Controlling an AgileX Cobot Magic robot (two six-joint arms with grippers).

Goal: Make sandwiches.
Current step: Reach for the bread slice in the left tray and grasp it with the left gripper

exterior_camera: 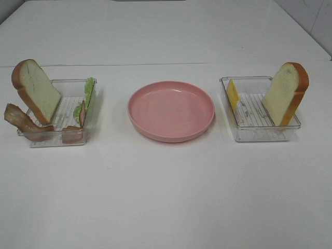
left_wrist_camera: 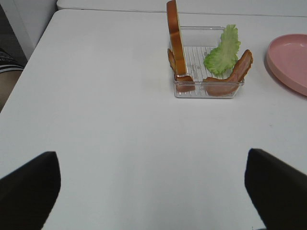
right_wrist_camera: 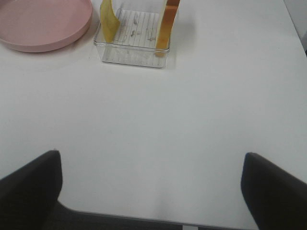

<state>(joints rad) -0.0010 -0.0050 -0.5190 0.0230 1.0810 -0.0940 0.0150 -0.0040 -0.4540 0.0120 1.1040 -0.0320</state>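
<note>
Plate of round pink plastic (exterior_camera: 171,109) is flanked by 2 clear plastic rectangles, left tray (exterior_camera: 65,106) and right tray (exterior_camera: 254,116). In the left, a white orange-crusted bread slice (exterior_camera: 35,89) is propped upright, edge-on and ahead of the left gripper (left_wrist_camera: 151,158), which is spread empty like the right gripper (right_wrist_camera: 149,155).

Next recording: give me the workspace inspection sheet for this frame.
Surface: white table, bare between trays and grippers.
Job's things: left tray holds left bread leaning, bacon, lettuce; right tray holds cheese and right bread; plate empty, in the middle.
Clutter: nothing seen.
Grippers: left gripper and right gripper open, empty, short of the trays.
Cables: nothing seen.
Surroundings: wall at far right.
</note>
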